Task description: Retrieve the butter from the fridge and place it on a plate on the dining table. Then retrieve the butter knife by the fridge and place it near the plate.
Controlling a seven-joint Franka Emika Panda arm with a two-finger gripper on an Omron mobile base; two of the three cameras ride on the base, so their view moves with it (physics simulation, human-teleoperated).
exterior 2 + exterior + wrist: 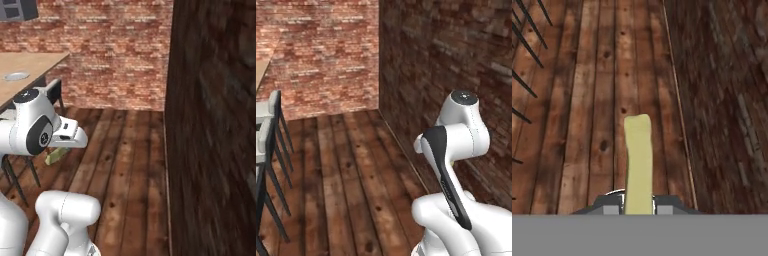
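Between the two dark finger tips at the bottom of the hand view, the butter [637, 160] is sticking out as a pale yellowish stick, and the gripper [637, 205] is clamping narrowly on its near end. The stick is pointing away from the hand over a floor of brown wooden planks [587, 100], with a dark brick wall [722, 100] running along the right of that view.

From the right base view, the gripper [62, 147] is hanging under the white hand, and a bit of the butter [56, 155] is showing just below it, above the floor and not touching it. Behind the arm, the dining table [35, 65] is reaching in from the left, and the plate [16, 76] is lying flat on its light wood top, well apart from the butter. A dark stool [54, 90] is standing just beside the table edge.

From the left base view, the arm is bending up from the lower right in front of the dark brick wall [446, 60]. Grey stools [271, 120] on thin black legs are lining the left edge, and a lighter red brick wall [321, 50] is closing off the far end of the room.
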